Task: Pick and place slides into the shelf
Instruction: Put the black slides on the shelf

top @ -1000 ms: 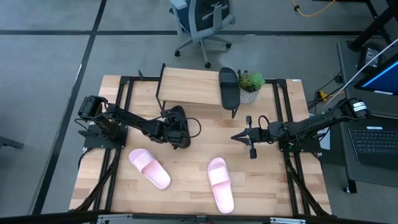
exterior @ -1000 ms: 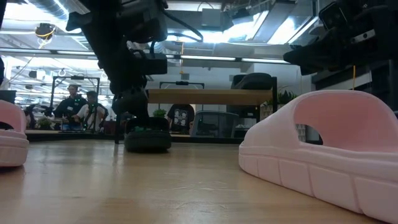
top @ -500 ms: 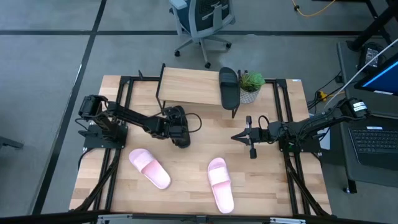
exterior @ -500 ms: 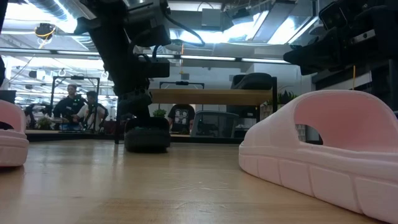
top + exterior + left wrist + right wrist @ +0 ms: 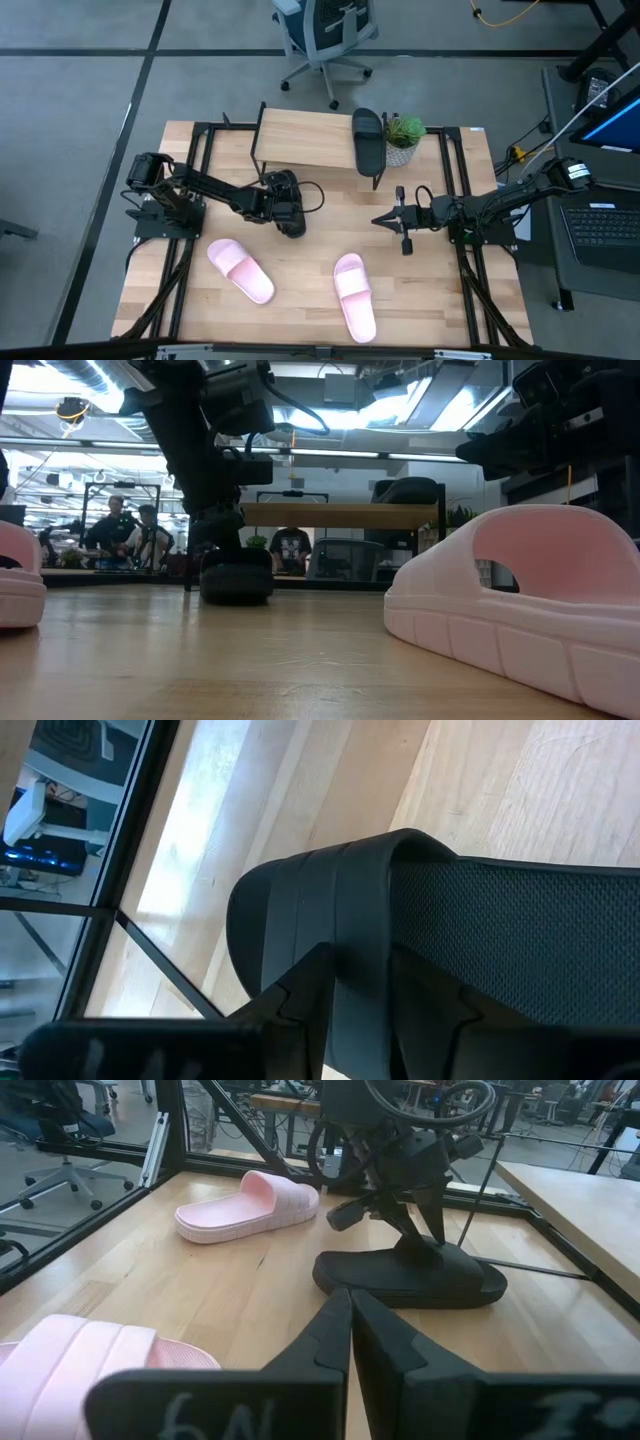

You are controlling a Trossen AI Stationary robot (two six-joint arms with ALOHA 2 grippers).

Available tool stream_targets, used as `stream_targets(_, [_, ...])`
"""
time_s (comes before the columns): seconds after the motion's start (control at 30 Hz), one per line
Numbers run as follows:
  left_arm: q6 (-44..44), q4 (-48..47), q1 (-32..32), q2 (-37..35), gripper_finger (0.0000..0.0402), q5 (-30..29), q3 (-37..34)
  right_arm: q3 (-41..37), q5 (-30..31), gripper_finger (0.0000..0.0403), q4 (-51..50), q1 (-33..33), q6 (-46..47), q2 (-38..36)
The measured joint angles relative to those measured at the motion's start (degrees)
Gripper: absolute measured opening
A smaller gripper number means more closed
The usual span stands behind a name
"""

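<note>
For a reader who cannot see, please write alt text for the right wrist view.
The left gripper is closing on the strap of a black slide lying on the table. One pink slide lies behind it, another is near the camera, and the right gripper is shut.

No readable text, label, brand or number shows on any slide here

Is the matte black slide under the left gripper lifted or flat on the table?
Flat: matte black slide rests sole-down on the tabletop.
</note>
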Motion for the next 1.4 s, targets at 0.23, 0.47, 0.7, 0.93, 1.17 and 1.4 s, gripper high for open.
stream_targets(0.23, [-0.09, 0.01, -0.12, -0.02, 0.0035, -0.24, 0.00, 0.00, 0.00, 0.0017, 0.00, -0.01, -0.02, 0.01])
stream_targets(0.47, [-1.51, 0.01, -0.41, -0.07, 0.0012, 0.25, 0.00, 0.00, 0.00, 0.0016, 0.00, 0.00, -0.51, 0.01])
stream_targets(0.7, [-1.49, -0.07, -2.06, -0.07, 0.0006, 0.87, 0.00, 0.00, 0.00, 0.0016, 0.00, -0.01, -1.05, 0.00])
stream_targets(0.93, [-1.46, -0.06, -3.48, -0.04, 0.0003, -0.18, 0.03, 0.00, 0.00, 0.0016, 0.00, 0.00, -1.03, 0.00])
stream_targets(1.17, [-0.40, -0.06, -5.09, -0.04, 0.0002, 0.20, 1.25, 0.00, 0.00, 0.0016, 0.00, 0.00, -1.11, 0.00])
stream_targets(1.4, [0.04, -0.39, -6.51, -0.04, 0.0001, 0.13, 2.77, 0.00, 0.36, 0.0016, 0.00, -0.12, -1.44, 0.02])
